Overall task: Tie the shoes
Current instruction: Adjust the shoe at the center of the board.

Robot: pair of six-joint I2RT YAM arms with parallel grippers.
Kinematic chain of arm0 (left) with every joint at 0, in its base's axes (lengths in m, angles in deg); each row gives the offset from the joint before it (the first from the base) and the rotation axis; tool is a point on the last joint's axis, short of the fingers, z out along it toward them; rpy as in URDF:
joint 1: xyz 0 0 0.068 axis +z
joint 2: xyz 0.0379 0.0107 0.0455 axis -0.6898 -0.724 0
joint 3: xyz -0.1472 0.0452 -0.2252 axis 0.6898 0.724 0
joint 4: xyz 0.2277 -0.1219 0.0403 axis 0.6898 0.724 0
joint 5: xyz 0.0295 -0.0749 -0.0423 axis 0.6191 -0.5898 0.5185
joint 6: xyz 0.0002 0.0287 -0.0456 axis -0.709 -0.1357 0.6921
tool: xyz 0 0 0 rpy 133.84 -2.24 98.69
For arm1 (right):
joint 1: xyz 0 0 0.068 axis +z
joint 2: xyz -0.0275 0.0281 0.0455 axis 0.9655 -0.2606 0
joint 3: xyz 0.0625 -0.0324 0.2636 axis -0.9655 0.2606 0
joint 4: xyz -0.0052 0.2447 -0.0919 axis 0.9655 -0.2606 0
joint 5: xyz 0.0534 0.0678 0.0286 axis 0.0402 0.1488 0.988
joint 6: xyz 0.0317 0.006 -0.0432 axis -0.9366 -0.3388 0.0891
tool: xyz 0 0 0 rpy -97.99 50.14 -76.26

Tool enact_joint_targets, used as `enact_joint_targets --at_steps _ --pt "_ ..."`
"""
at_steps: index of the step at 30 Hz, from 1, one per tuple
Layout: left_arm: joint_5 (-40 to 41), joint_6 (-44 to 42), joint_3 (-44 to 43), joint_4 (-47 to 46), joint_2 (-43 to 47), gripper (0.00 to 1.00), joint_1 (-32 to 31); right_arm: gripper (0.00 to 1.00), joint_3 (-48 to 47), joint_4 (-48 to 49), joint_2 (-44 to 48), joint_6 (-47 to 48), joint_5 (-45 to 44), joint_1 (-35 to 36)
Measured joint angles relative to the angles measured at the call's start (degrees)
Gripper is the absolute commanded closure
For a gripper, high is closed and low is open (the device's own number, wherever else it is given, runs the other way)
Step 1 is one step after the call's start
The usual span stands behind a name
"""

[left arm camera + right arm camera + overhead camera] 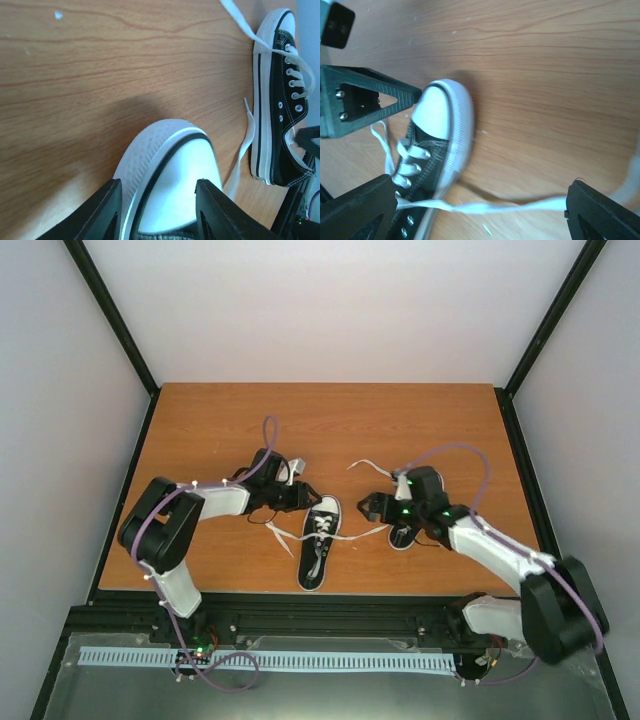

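Note:
One of the shoes (318, 545) lies mid-table, toe away from the arms, its white laces (362, 533) spread out to both sides. My left gripper (305, 497) hangs just over its white toe cap (175, 165). The left gripper (157, 187) is open, with the cap showing in the gap between the fingers. The second shoe (403, 534) lies to the right, partly hidden under my right arm; the left wrist view shows it side-on (284, 100). My right gripper (372, 505) is wide open. One lace (495, 206) of the middle shoe (437, 135) stretches across between its fingers.
The wooden table (200, 420) is bounded by a black frame and white walls. A black rail (330, 605) runs along the near edge. A loose lace end (365, 465) lies behind the right gripper. A finger (370, 97) of the left gripper reaches the toe in the right wrist view.

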Motion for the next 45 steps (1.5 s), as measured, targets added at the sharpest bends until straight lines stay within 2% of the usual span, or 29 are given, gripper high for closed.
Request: enact_joint_targets --at_steps 4,9,14,19,22,24,26,29,35,40,45 --pt "2.54 -0.22 1.64 0.39 5.33 0.59 -0.04 0.16 -8.0 4.61 -14.27 -0.74 0.35 6.43" --pt "4.92 -0.39 1.64 1.29 8.94 0.51 -0.04 0.21 -16.22 8.74 -28.63 0.68 3.23 7.45" --pt "6.01 -0.52 2.58 3.85 9.77 0.44 -0.04 0.23 -19.85 9.38 -35.56 3.17 6.01 7.48" --pt "6.01 -0.46 5.81 5.88 13.44 0.4 -0.04 0.3 -23.17 9.42 -40.52 5.64 10.25 7.48" --pt "6.23 -0.48 7.28 7.37 16.72 0.38 -0.04 0.43 -24.76 9.64 -42.66 6.75 12.85 7.48" --pt "6.58 -0.55 7.67 8.07 18.93 0.38 -0.04 0.61 -25.22 10.12 -43.85 7.41 14.88 7.48" --pt "6.95 -0.61 7.78 8.41 20.87 0.37 -0.04 0.73 -25.62 10.56 -44.57 7.96 15.93 7.45" --pt "7.52 -0.85 8.46 8.37 23.37 0.37 -0.04 0.82 -25.9 10.8 -45.07 8.13 16.83 7.04" --pt "7.3 -1.66 12.79 5.6 25.14 0.35 -0.04 0.83 -28.44 9.88 -46.77 9.29 18.1 6.29" --pt "6.75 -2.19 16.22 1.7 25.14 0.35 -0.04 0.83 -35.87 8.83 -50.07 12.76 19.15 4.63" --pt "6.95 -2.82 17.0 -1.92 25.31 0.35 -0.04 0.73 -44.94 6.01 -54.71 17.46 21.57 2.4"
